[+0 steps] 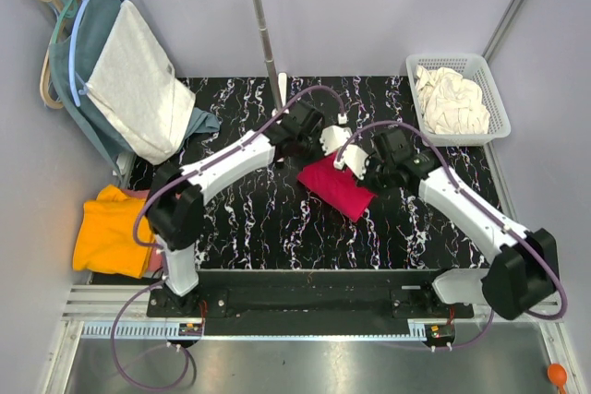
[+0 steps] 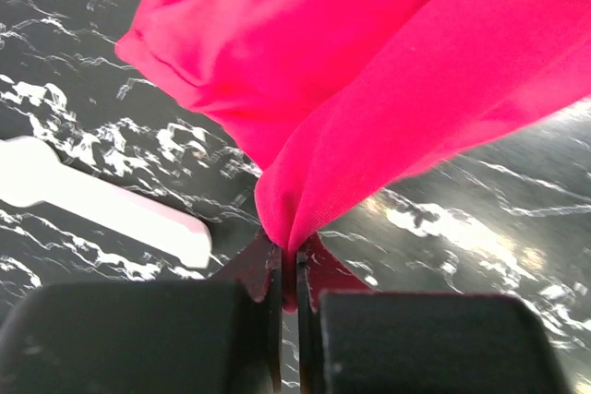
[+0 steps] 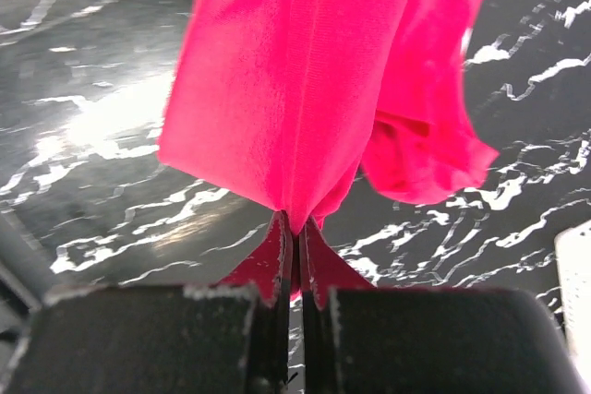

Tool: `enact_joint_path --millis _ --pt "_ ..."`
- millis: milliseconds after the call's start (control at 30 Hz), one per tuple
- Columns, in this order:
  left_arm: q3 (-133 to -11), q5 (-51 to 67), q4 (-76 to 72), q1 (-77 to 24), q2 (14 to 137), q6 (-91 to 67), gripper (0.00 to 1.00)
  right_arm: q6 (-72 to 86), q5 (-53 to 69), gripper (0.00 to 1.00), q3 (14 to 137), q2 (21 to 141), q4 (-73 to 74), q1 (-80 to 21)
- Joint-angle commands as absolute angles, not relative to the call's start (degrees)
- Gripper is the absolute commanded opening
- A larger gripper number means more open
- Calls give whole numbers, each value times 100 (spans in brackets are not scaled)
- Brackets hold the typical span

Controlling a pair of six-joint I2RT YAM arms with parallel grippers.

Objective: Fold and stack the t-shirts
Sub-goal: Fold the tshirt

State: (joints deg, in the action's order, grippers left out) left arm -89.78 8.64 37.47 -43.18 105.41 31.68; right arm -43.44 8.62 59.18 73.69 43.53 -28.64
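Left gripper (image 2: 288,248) and right gripper (image 3: 295,228) both pinch the crimson t-shirt (image 1: 337,187) tightly mid-bench (bunched, not yet folded), so folding looks barely started.

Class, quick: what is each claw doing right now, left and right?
Left claw: shut on the crimson-pink t-shirt.
Right claw: shut on the same crimson-pink t-shirt.

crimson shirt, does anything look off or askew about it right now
Nothing damaged, but the crimson t-shirt is bunched rather than flat: the left gripper and right gripper each pinch a gathered fold, close together, so the cloth sags in a skewed clump over the table.
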Motion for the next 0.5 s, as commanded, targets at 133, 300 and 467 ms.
enact_joint_path --millis 133,300,467 --pt "-10124 949 4069 -4254 11636 4262 0 -4667 747 0 6706 8339 3270 -2075" --pt "-10739 879 4061 -4219 12269 4403 0 -4798 835 0 7057 8859 3156 -1785" --pt "-11127 791 3894 -4166 12813 4447 5 -4790 862 0 7172 9307 3015 -1670"
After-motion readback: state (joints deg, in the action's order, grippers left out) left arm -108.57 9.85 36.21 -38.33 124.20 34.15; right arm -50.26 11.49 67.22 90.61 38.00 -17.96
